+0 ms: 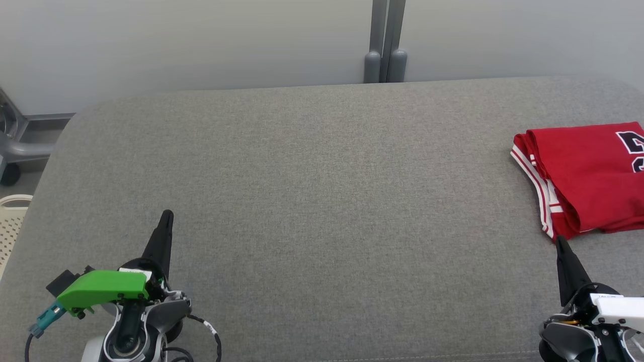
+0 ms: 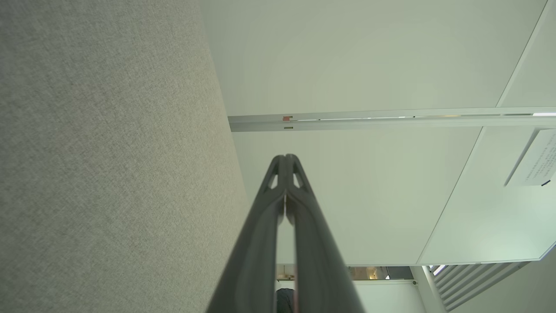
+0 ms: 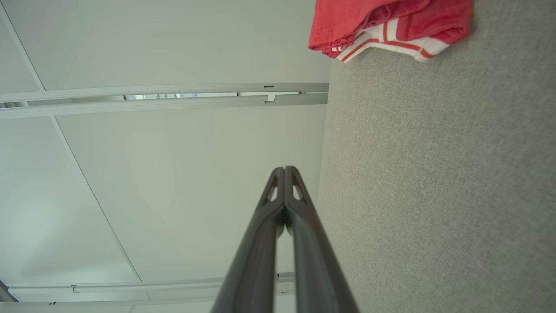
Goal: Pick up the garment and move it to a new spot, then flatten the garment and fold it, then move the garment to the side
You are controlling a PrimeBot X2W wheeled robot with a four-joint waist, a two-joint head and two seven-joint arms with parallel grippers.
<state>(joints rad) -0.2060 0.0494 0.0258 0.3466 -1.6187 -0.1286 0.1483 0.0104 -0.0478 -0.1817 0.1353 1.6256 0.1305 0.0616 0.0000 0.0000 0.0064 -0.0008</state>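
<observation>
Near the garment (image 1: 588,171), right gripper (image 1: 559,241) closed, empty.

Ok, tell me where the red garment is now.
Head view: the red garment lies folded at the right side of the grey table, just beyond the right gripper.

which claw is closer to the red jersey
Right. The right claw sits just short of the near corner of the jersey, almost touching. The left claw is far to its left across the table.

Red garment (image 1: 588,176) with white stripes, grey table (image 1: 312,201)
</observation>
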